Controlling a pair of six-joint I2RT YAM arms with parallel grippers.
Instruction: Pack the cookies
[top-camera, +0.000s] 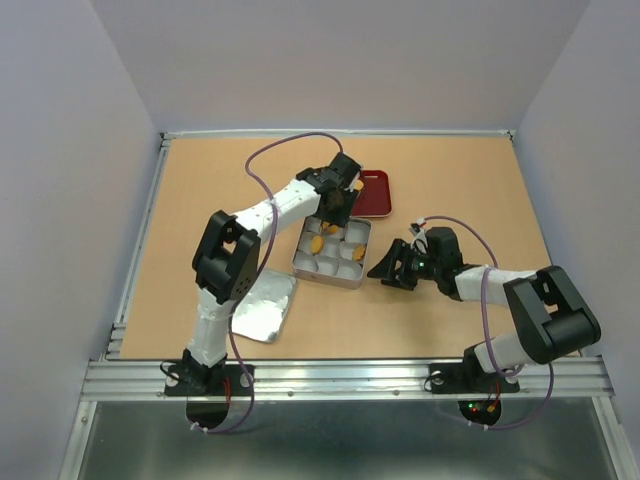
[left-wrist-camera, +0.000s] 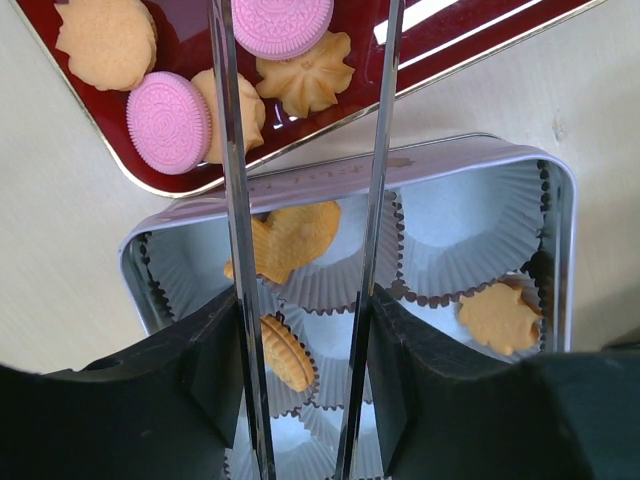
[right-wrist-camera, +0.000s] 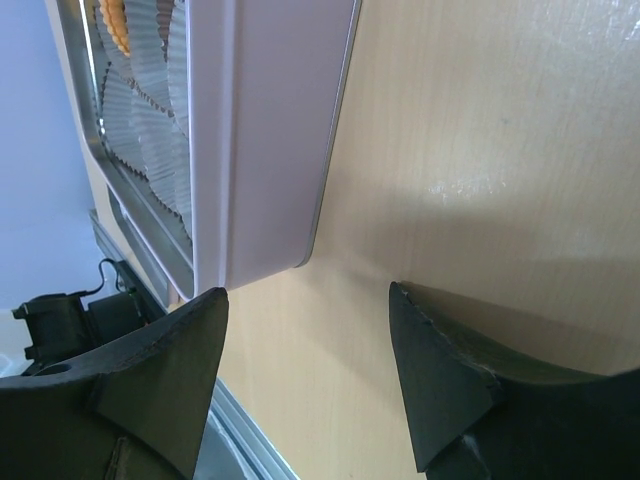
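Left pincer (top-camera: 333, 215): long shiny fingers (left-wrist-camera: 233, 200) fill the wrist view. Spread, nothing pinched btwn them as far as seen; tips run off frame. Hangs over far edge of tin, near tray.
Right pincer (right-wrist-camera: 305, 290): spread, empty. Low over worktop (top-camera: 200, 190), just beside tin's corner.
Tin (left-wrist-camera: 560, 190): silver, square, paper cups inside. Lid (top-camera: 265, 310) off, flat on worktop at tin's near-left.
Cookies (top-camera: 316, 243) packed: 3 cups filled. Orange leaf cookie (left-wrist-camera: 285, 240) in far row, orange sandwich cookie (left-wrist-camera: 285, 352) standing on edge one cup nearer, second leaf (left-wrist-camera: 500, 315) at right of wrist view.
Left to pack: on dark red tray (left-wrist-camera: 190, 35) just beyond tin's far side. 2 pink sandwich cookies (left-wrist-camera: 168, 122), flower cookie (left-wrist-camera: 305, 75), another leaf shape (left-wrist-camera: 105, 40), plus one partly hid by a finger.
Progress: approx a third done, my est. Other cups in view are bare paper; lid not yet on.
Look: small, dry, crisp-edged. Pink ones embossed; orange ones matte, pale.
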